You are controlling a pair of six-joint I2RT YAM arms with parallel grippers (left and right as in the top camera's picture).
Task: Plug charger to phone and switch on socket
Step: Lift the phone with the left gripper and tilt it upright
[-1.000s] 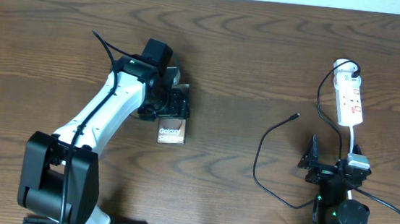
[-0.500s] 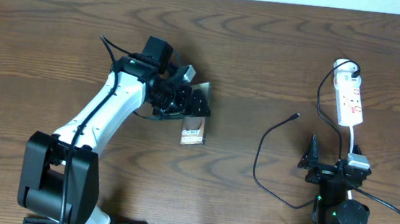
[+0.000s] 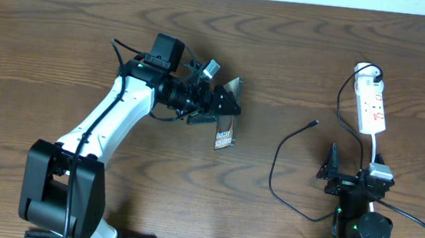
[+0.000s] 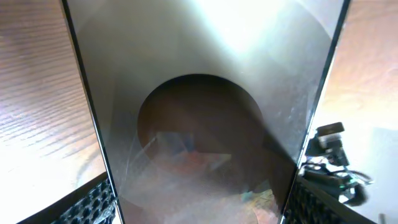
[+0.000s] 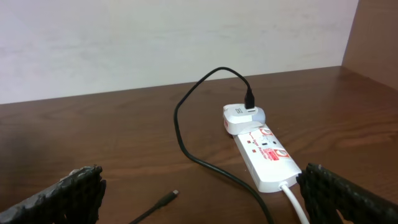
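My left gripper (image 3: pixel 225 105) is shut on the phone (image 3: pixel 225 138) and holds it tilted above the table, "Galaxy" text showing. In the left wrist view the phone's screen (image 4: pixel 199 124) with its dark oval fills the frame between my fingers (image 4: pixel 93 202). The charger cable (image 3: pixel 273 170) loops across the table, its plug tip (image 3: pixel 316 123) lying free. My right gripper (image 3: pixel 354 161) is open and empty, just near of the white socket strip (image 3: pixel 371 108). In the right wrist view, the plug tip (image 5: pixel 174 194) and the strip (image 5: pixel 267 158) lie between my open fingers (image 5: pixel 68 193).
A white adapter (image 5: pixel 242 118) sits plugged into the strip's far end with the black cable leaving it. The strip's white cord (image 5: pixel 292 199) runs toward my right arm. A pale wall (image 5: pixel 174 43) stands behind the table's far edge.
My left gripper has carried the phone to the right and swung it round, tilting it up. The right arm, cable and strip have not moved.
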